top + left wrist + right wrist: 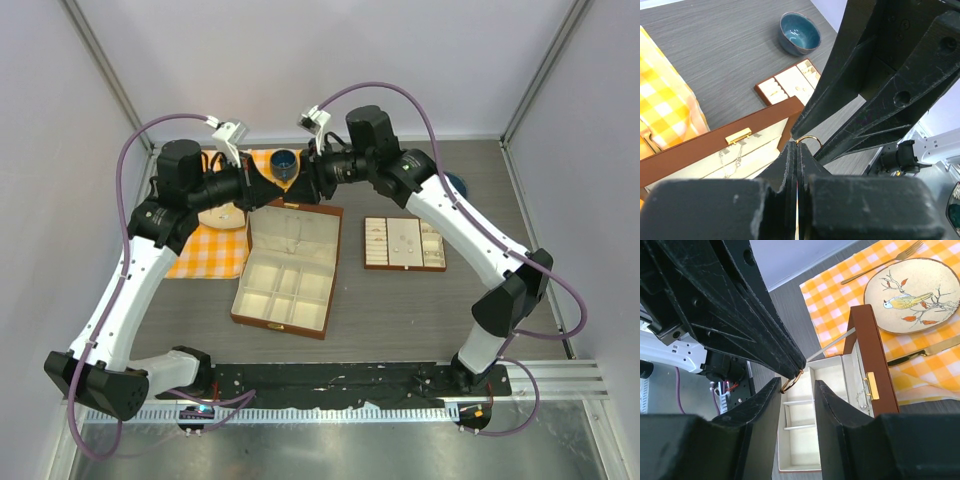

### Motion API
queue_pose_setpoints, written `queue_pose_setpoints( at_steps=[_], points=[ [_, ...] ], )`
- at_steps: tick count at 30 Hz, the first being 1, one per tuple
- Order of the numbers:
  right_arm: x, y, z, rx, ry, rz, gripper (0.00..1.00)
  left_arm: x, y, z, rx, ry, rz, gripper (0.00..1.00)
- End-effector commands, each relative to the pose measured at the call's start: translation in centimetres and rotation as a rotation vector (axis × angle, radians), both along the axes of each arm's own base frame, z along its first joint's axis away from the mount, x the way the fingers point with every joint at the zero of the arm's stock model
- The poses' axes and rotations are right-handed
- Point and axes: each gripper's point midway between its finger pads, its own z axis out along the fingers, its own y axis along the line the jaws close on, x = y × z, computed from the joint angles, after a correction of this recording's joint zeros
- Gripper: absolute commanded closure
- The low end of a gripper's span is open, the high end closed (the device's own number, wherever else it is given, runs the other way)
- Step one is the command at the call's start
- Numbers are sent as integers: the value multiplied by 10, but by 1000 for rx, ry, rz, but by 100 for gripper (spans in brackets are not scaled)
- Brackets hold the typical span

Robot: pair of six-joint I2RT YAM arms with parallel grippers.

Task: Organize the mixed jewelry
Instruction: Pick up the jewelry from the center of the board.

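Though hidden overhead, ring [810,136] shows wrist-side; left tool [797,146] pinches it.

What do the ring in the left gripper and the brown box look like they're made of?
The ring, pinched in the left gripper, is a thin, shiny, gold-coloured band, so likely metal; solid or plated cannot be told. The brown box has a smooth, matte reddish-brown shell, perhaps leatherette or coated wood. Its pale cream lining looks like soft fabric. Its clasp is bright, brass-like metal.
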Motion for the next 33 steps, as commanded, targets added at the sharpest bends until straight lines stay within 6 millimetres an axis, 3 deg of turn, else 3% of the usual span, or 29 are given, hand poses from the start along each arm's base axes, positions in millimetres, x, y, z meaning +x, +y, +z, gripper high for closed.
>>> queue_pose_setpoints(
  at_steps=[1,9,15,21,22,23,25,26,29,33],
  points=[
    [1,6,30,62,-66,-5,63,-2,-1,18,-20,-58,-5,100],
    [1,9,29,59,-70,-2,78,-3,-1,18,-24,-60,-7,100],
    [0,10,28,52,-75,1,98,-4,-1,21,-30,-63,-12,100],
    [-2,8,26,32,-97,-1,99,-7,-3,26,-41,-72,-29,98],
    [-2,7,25,27,-100,-7,99,-8,-4,27,-44,-75,-41,94],
    [-2,5,27,24,-105,-12,99,-10,-4,30,-47,-81,-45,82],
    [-1,3,25,12,-116,-17,99,-12,-5,33,-52,-86,-61,73],
    [-1,0,26,4,-122,-26,99,-15,-6,36,-57,-91,-72,61],
    [-2,-6,23,-18,-138,-38,99,-20,-4,44,-63,-112,-90,44],
    [-11,-13,21,-40,-168,-7,99,-27,-3,49,-26,-167,-129,33]
  ],
)
